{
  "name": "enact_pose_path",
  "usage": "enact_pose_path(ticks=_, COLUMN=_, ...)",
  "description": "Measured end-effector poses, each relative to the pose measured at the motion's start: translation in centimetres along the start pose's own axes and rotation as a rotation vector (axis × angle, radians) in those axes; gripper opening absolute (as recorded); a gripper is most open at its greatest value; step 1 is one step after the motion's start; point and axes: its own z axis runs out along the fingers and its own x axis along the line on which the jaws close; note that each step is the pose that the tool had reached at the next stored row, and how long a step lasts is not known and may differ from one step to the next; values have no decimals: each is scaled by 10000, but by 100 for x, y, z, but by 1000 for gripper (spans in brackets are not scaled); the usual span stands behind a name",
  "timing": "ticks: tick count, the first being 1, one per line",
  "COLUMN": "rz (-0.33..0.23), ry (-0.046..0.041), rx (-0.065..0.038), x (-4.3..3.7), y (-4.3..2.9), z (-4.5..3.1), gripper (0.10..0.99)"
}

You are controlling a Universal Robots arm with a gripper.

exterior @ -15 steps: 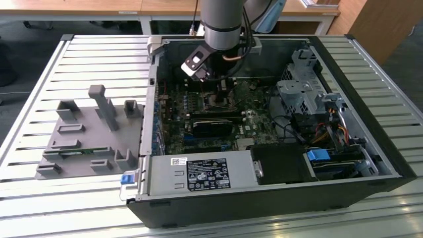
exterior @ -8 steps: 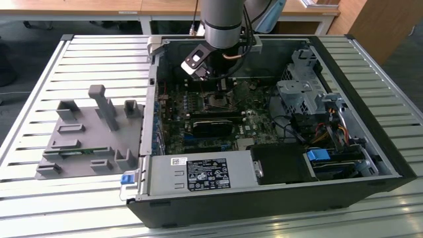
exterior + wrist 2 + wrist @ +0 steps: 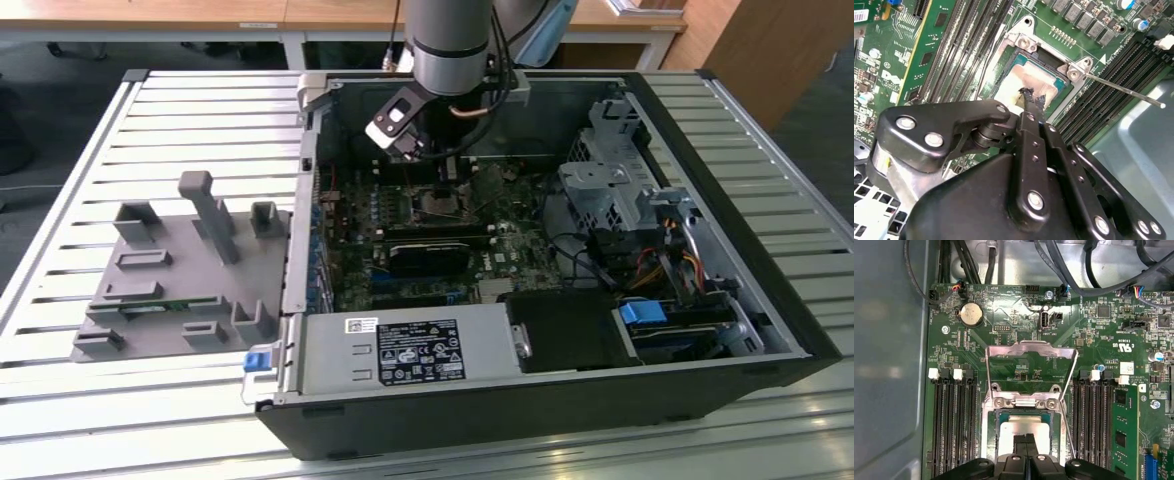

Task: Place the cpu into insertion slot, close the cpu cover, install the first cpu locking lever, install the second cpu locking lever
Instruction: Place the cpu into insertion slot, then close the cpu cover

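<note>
Closest to the lens in the second wrist view, the black linkage of the gripper is seen with its fingertips brought together, nothing clasped between them, directly over the cpu; whether they touch it cannot be told. The cpu is seated flat in the socket, silver top upward. The cpu cover is seen swung open in the first wrist view, its windowed frame lying back over the green board beyond the hinge. A thin locking lever is shown unlatched, sticking out from the socket corner across the memory slots. A coin battery and a fitted memory module are shown in the first wrist view. In the exterior view the open computer case is seen lying on a slatted table; the board, a power supply and a drive cage are held in it, and the arm reaches down into it. A grey fixture is placed just beside the case, on the exterior view's left.
</note>
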Motion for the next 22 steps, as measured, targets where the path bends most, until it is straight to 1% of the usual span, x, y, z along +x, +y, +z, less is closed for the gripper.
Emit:
enact_pose_path(ticks=14, rz=0, ry=0, rx=0, x=-1, y=3, z=-74, gripper=106)
enact_pose_path(ticks=22, rz=0, ry=1, rx=0, x=-1, y=6, z=-137, gripper=106)
